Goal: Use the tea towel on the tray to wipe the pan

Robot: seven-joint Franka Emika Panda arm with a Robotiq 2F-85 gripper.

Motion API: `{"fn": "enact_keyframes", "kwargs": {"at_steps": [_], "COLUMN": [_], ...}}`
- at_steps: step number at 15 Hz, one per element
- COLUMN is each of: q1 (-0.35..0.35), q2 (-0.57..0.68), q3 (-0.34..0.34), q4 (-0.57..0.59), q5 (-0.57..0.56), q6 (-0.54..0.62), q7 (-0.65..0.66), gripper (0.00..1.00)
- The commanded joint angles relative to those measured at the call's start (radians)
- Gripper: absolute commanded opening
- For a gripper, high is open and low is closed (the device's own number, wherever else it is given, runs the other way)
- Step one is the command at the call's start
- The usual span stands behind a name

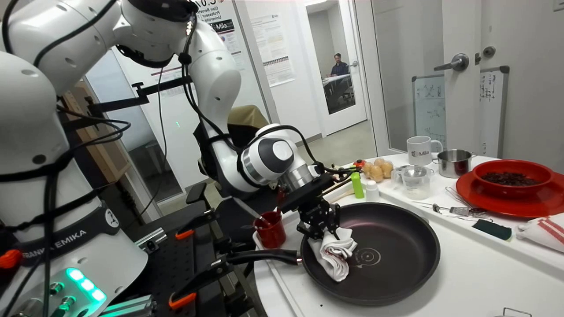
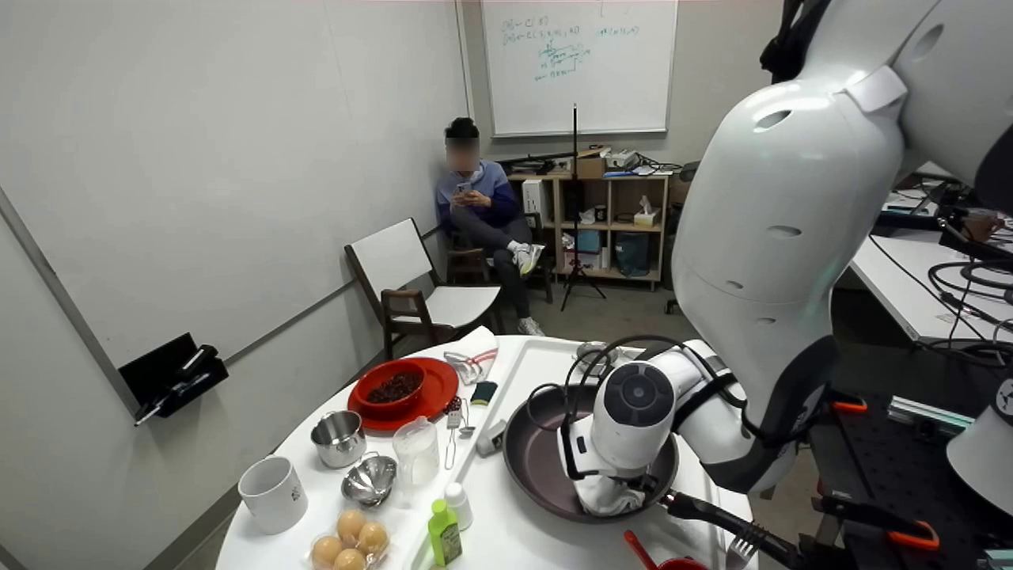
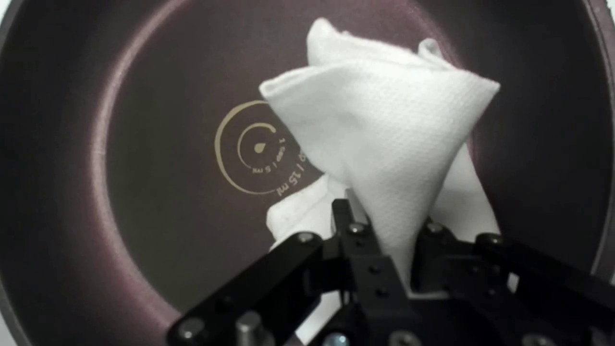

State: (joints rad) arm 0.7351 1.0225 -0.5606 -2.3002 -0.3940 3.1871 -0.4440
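My claw (image 3: pixel 387 226) is clamped on the tea towel (image 3: pixel 379 120), which sits bunched inside the pan (image 1: pixel 392 251), toward the handle (image 1: pixel 264 256). I judge the tea towel light, limp, not fragile: grip at 1 central gathered fold; loose corners will likely flop.

Room in pan (image 1: pixel 392 255) beside obstructing towel (image 3: pixel 384 120)

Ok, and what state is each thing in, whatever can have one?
Pan: right side up
Towel: bunched, inside the pan
Gripper: closed on the towel
Red cup: upright, utensils inside
Red bowl: upright, holding dark bits
Metal pot: upright, uncovered
Mug: upright
Green bottle: upright
Base lights: lit
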Motion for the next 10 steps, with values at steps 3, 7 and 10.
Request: {"fn": "enact_keyframes", "kwargs": {"at_steps": [3,7,10], "q1": [-0.045,-0.044,-0.035], "q2": [-0.010,0.016,0.032], "q3": [-0.040,-0.109,-0.147], "q4": [0.019,0.036,0.045], "q5": [-0.019,-0.011,-0.002], "q6": [-0.062,-0.058,-0.055], "q7": [0.041,0.080,0.110], "gripper": [0.07,0.07,0.07]}}
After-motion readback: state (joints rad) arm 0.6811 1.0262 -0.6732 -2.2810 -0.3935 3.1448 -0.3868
